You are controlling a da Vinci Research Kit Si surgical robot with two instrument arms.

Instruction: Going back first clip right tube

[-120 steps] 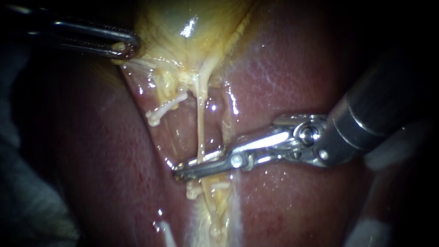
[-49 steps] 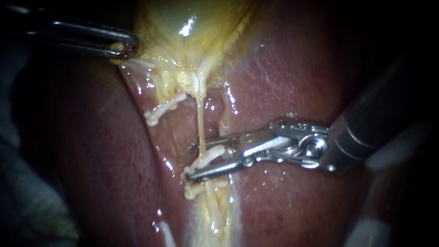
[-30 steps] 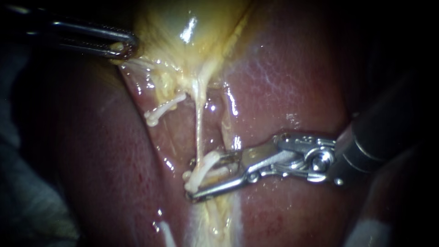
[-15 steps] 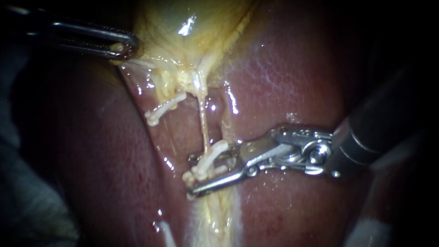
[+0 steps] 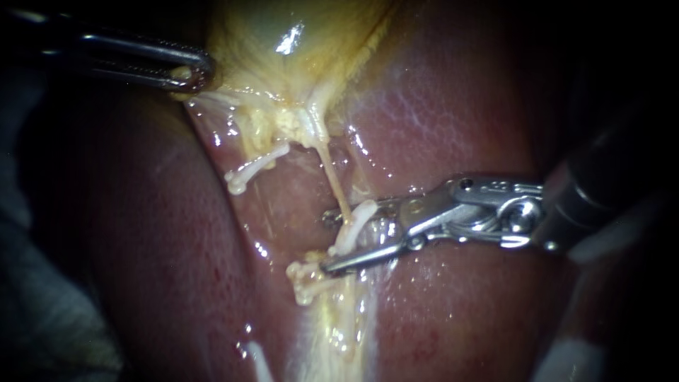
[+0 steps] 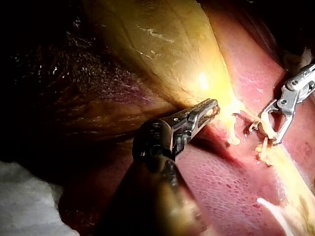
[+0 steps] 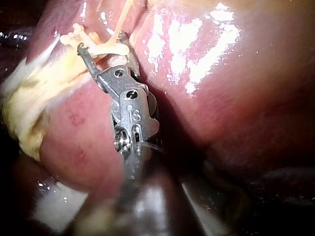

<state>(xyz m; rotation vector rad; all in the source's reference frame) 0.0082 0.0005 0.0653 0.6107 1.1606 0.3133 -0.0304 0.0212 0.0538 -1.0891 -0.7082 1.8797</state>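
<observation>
My right instrument [image 5: 329, 242]: jaws wide apart, white clip [image 5: 353, 225] on the right tube [image 5: 334, 180] between them. My left instrument [image 5: 194, 73]: jaws clamped on the gallbladder [image 5: 283, 35] edge.

The yellow gallbladder [image 5: 283, 42] lies above the glossy, wet red liver [image 5: 453, 120].

The groove down the middle of the liver [image 5: 460, 127] is crowded: a thin taut tube [image 5: 334, 180], a white clip [image 5: 353, 226] on it, and the right instrument [image 5: 325, 242], its jaws parted either side of that clip. An upper clip [image 5: 254, 168] and a lower clip [image 5: 305, 277] lie close by. The left instrument [image 5: 198, 71], clamped on the gallbladder [image 5: 283, 42], stays at the upper left, clear of the groove. Bare liver lies open on both flanks.
</observation>
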